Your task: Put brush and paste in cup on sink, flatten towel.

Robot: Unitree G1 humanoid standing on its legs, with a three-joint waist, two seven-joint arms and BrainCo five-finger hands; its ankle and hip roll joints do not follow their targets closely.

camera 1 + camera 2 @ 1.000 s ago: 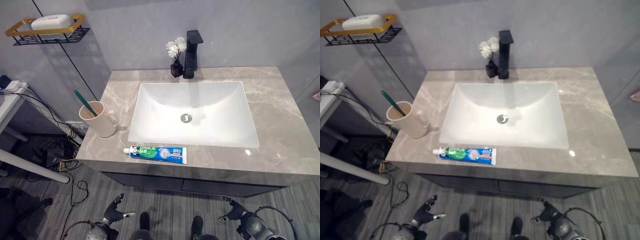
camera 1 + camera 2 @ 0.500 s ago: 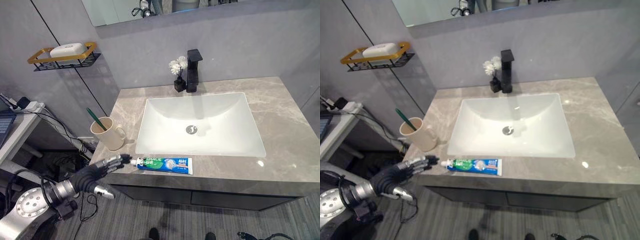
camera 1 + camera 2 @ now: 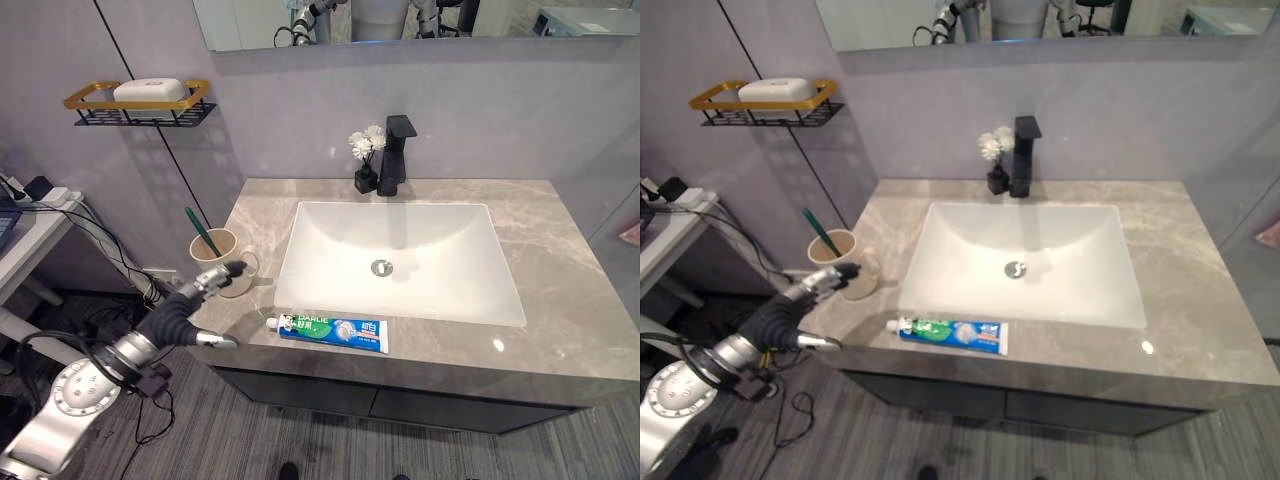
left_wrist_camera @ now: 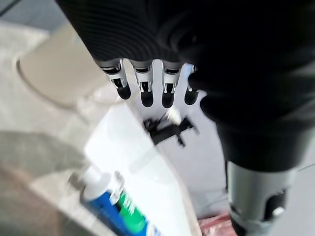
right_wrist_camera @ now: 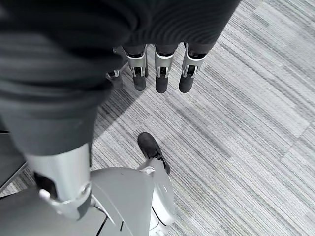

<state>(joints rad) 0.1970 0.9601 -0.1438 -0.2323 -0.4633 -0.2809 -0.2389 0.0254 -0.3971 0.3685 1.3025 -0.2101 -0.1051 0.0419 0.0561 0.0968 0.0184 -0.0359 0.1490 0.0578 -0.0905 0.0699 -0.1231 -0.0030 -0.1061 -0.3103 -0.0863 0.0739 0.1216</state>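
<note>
Left hand (image 3: 196, 300) spread, holding nothing; cup (image 3: 215, 262) with brush (image 3: 202, 232) just beyond fingertips, paste (image 3: 330, 331) beside thumb.

Print along the blue-and-green toothpaste tube (image 3: 330, 329), lying on the counter (image 3: 570, 270) at the front rim of the basin (image 3: 450, 250): white lettering at the cap end, smaller marks toward the tail. Too small to read reliably. Nothing else legible.

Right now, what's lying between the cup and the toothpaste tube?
Bare countertop separates cup from toothpaste tube, seen in the left eye view.
</note>
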